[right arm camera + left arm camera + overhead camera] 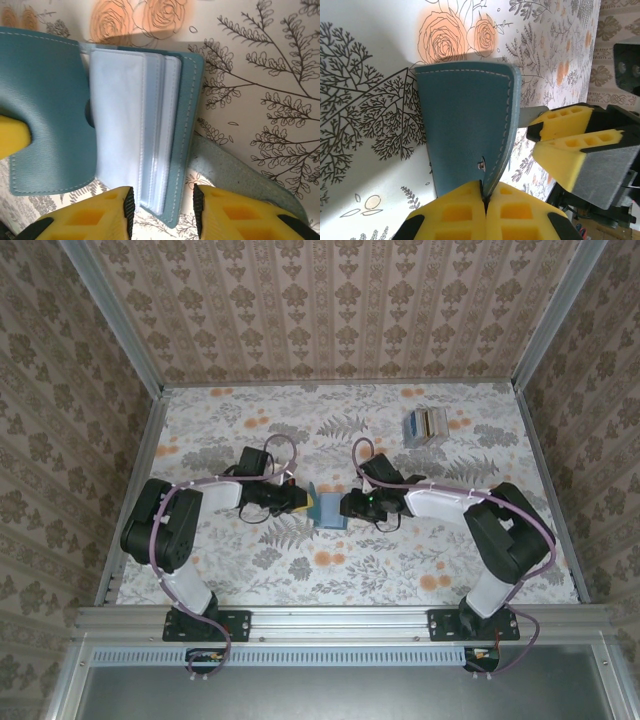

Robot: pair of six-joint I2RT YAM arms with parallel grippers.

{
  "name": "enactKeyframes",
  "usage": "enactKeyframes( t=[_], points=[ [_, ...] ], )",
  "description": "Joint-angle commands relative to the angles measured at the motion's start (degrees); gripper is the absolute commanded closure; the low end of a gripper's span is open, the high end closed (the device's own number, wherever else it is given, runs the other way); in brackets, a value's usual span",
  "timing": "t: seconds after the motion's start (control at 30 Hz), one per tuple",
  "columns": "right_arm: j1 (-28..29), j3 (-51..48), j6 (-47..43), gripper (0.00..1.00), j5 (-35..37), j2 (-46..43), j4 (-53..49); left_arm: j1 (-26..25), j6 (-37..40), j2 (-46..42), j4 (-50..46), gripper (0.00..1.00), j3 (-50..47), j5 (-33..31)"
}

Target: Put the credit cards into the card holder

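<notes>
Floral-print tabletop; damask-papered walls; aluminium frame

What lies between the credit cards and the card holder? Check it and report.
No loose object lies on the table between the credit cards and the card holder. The right arm's own wrist sits across that line in the top view. The left gripper pinches the cover, and the clear sleeves inside are exposed.
</notes>
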Motion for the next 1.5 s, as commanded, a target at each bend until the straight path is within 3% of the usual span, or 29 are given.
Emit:
enactKeyframes(
  t=[0.0,0.13,0.43,0.67,0.97,1.17,1.47],
  points=[
    [-0.12,2.89,-0.19,0.60,1.06,-3.24,-3.35,0.35,-0.93,2.20,-0.65,1.00,-1.35,-2.83],
    [3.66,5.19,-2.85,0.55,8.55,-6.12,-7.76,0.40,-1.37,1.60,-0.28,1.00,-2.05,-3.07],
    [5.97,6.11,-0.02,0.49,5.94,-1.30,-4.48,0.44,-1.77,1.67,0.06,1.00,-1.94,-2.81],
    [5.88,4.82,2.10,0.50,4.50,3.33,-1.09,0.49,-2.17,1.18,0.67,1.00,-2.85,-2.77],
    [5.56,4.17,4.00,0.66,1.84,5.74,2.39,0.48,-3.01,1.06,1.81,1.00,-3.59,-2.02],
    [5.61,3.59,4.23,0.54,3.70,5.12,1.45,0.52,-3.28,1.08,2.49,1.00,-4.09,-2.03],
    [5.59,2.66,2.82,0.57,8.03,3.12,-1.40,0.48,-3.70,1.10,3.08,1.00,-4.40,-1.87]
  ],
)
